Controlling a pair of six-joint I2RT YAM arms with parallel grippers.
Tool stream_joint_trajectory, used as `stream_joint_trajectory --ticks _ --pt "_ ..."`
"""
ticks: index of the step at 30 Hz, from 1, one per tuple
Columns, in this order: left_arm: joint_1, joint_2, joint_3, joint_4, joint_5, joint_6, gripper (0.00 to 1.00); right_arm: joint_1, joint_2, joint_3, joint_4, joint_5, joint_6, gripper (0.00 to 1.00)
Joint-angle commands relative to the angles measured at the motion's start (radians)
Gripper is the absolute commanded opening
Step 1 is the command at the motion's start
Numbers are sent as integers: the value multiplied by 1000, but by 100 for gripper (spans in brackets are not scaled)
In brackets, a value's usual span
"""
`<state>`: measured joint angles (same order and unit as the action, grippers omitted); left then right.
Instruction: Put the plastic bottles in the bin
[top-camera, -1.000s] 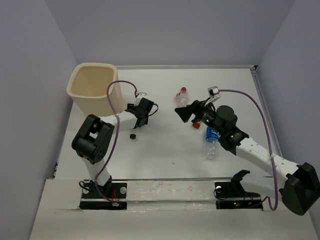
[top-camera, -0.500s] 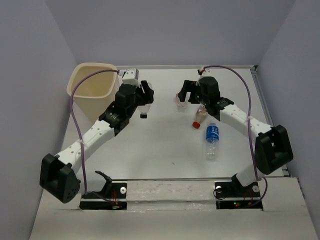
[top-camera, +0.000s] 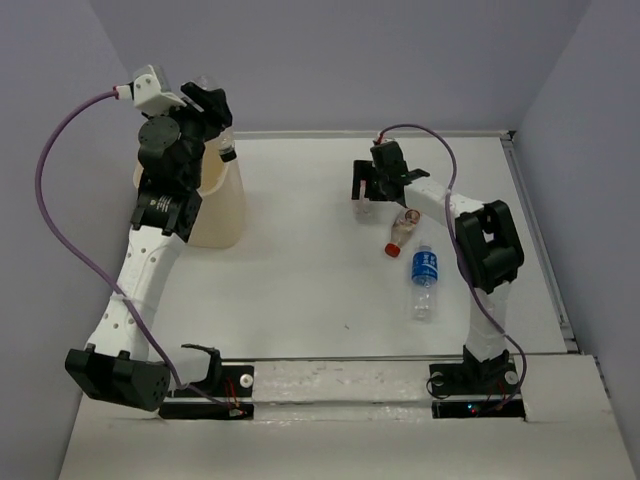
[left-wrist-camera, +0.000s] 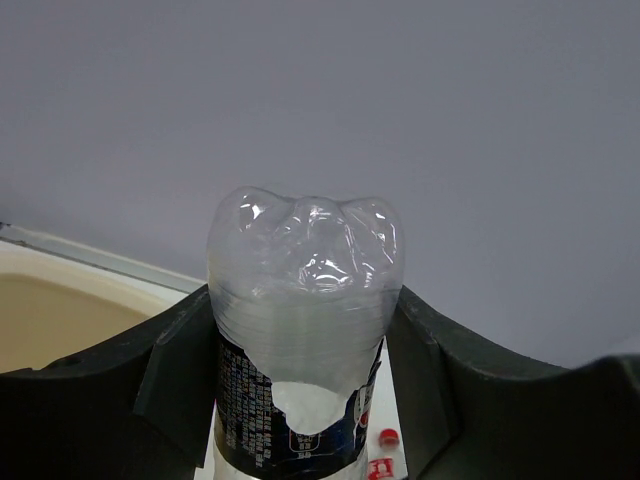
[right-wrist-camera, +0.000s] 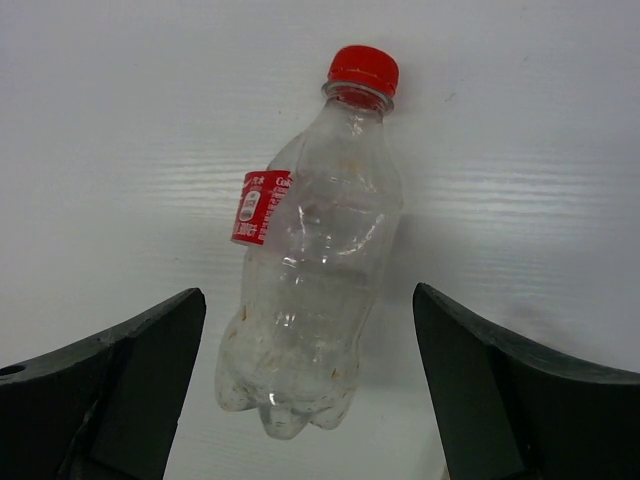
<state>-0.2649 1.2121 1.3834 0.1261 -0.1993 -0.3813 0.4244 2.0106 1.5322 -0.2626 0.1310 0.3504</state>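
The left gripper (left-wrist-camera: 305, 345) is clenched on a clear dark-labelled bottle (left-wrist-camera: 305, 300). Its two black fingers (left-wrist-camera: 180, 370) press the bottle's sides. The lobed bottom of the bottle faces the wrist camera, and the neck points away and downward. The label carries small white print, too fine to read. The left arm rises steeply from its base at 7 o'clock and is stretched nearly straight, so the left gripper (top-camera: 208, 105) hangs high above the cream bin (top-camera: 222, 205) at 10 o'clock of the table (top-camera: 300, 290). The wrist view shows only a part of the bin's rim (left-wrist-camera: 90, 262), at 8 o'clock from the bottle, with the grey wall (left-wrist-camera: 450, 120) behind.

The right gripper (right-wrist-camera: 305, 300) is released, its jaws wide apart on both sides of a red-capped bottle (right-wrist-camera: 310, 290) without touching it. This bottle lies on the white table with its cap at 12 o'clock. Its red label has white writing that is too small to read. The right arm is folded sharply at the elbow, and its forearm reaches toward 1 o'clock of the table, with the gripper (top-camera: 372, 188) pointing down.

Only the overhead view shows two more bottles lying at 5 o'clock from the right gripper: a second red-capped bottle (top-camera: 400, 230) and, nearer to the arm bases, a blue-labelled bottle (top-camera: 424, 282).
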Motion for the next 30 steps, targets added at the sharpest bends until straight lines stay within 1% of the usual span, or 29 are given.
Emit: stream_joint_trajectory --ticks 1,2,4,5,6,7,8,10,14,17,18,19,20,22,23,24,25,26,27,28,29,30 --pt "93 -42 49 7 -17 -19 44 -9 36 66 -46 9 -14 90" --pt "130 -48 40 15 -35 -19 44 -18 43 68 -46 9 -17 89" --pt "167 -46 26 39 -74 -18 44 -18 68 75 -50 1 -25 88" --pt "208 -37 17 44 -95 -25 44 -18 74 80 -52 -7 -27 84" --pt "223 -33 10 50 -109 -25 44 -18 79 80 -53 -14 -25 83" --pt "234 -17 -3 62 -152 -18 44 -18 86 78 -53 -22 -22 81" --pt "243 -10 -10 67 -167 -11 44 -18 91 77 -53 -27 -22 77" --pt "256 1 -36 85 -204 13 45 -18 94 78 -52 -33 -18 76" --pt "257 13 -147 153 -276 42 48 -18 76 63 -37 -60 -4 52" --pt "257 32 -184 165 -299 53 55 -18 16 19 5 -70 2 42" --pt "257 36 -190 168 -302 55 62 -18 -24 5 25 -76 2 42" --pt "257 46 -199 170 -313 56 65 -18 -47 -27 39 -96 5 41" --pt "257 49 -204 173 -319 61 69 -18 -74 -49 77 -117 13 38" --pt "257 55 -211 182 -321 65 70 -18 -169 -98 129 -184 27 37" --pt "257 59 -211 181 -315 67 71 8 -200 -142 153 -214 33 35" --pt "257 60 -210 173 -307 61 80 25 -229 -156 183 -217 30 35" --pt "257 60 -207 170 -295 55 85 42 -277 -164 189 -218 27 35" --pt "257 52 -196 167 -240 50 93 83 -295 -167 201 -212 10 35" --pt "257 46 -185 159 -203 45 98 105 -314 -164 209 -209 4 35" --pt "257 38 -170 132 -166 41 99 126 -326 -158 217 -208 -4 35" --pt "257 14 -141 115 -90 32 99 149 -348 -147 223 -208 -13 35" --pt "257 -2 -130 103 -51 18 99 195 -354 -120 229 -206 -24 36"
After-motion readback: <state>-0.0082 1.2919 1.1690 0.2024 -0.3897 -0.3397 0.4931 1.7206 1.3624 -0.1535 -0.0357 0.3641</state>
